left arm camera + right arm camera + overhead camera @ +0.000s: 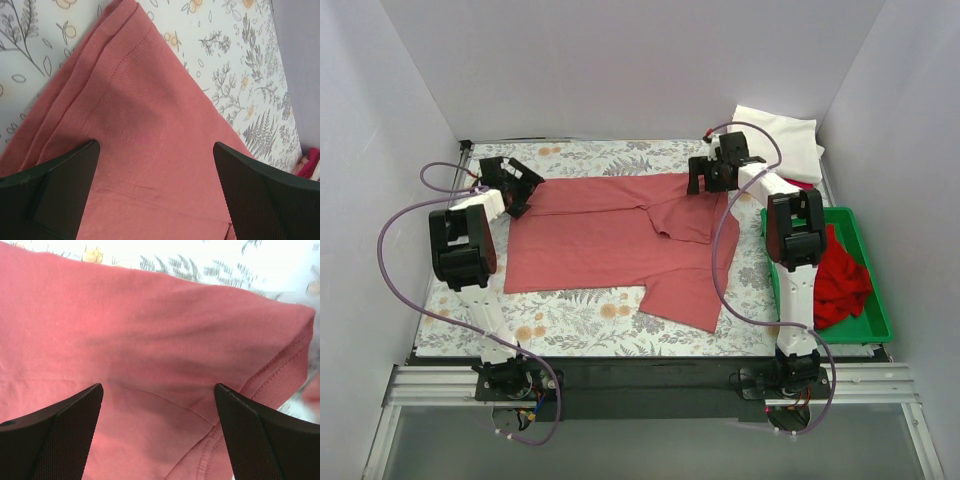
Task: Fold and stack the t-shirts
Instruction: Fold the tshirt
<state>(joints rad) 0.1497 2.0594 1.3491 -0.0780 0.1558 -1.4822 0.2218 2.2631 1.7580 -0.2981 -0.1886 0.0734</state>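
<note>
Your floral table (580, 315) carries the salmon-red t-shirt (600, 240), spread out mid-table. Green tray (877, 305) sits at the right edge, with the bright red t-shirt (842, 280) bunched inside. White t-shirt (780, 135) lies in the far right corner. Your left gripper (155, 144) is spread wide, empty, over the salmon shirt's far left corner. Right gripper (159, 386) is likewise released, over its far right end.

Green tray (878, 312) blocks right edge; near tablecloth (570, 318) open.
</note>
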